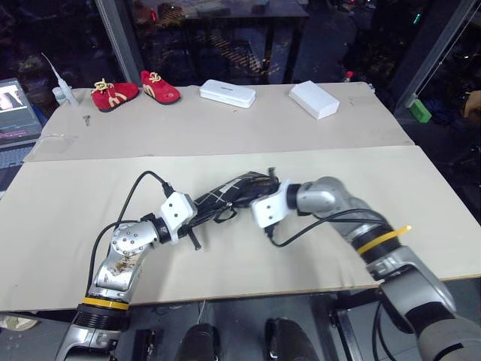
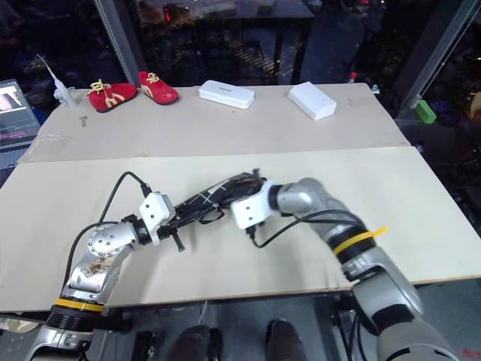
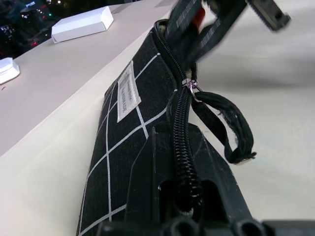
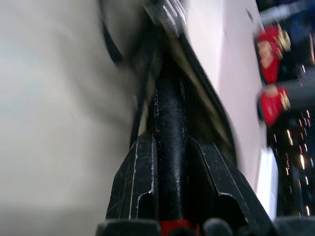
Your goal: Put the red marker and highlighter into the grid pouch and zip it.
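Note:
The grid pouch point(image 1: 229, 192), black with thin white lines and a white label point(image 3: 127, 91), lies tilted on the pale table point(image 1: 68, 218). My left gripper point(image 1: 203, 213) is shut on its near end, beside the zipper. The zip stands partly open, and the black loop pull point(image 3: 227, 129) hangs loose. My right gripper point(image 1: 259, 186) is shut on the red marker point(image 4: 170, 113) at the pouch's far end. The marker's black half points into the open mouth, its red half sits back between the fingers point(image 4: 135, 177). The highlighter is hidden or out of view.
Two white boxes point(image 1: 227, 93) point(image 1: 314, 99) and a pair of red shoes point(image 1: 114, 95) lie on the far board. A small bottle point(image 1: 64, 94) and a laptop point(image 1: 15, 113) sit at the far left. A green object point(image 1: 419, 111) is off the table's right edge.

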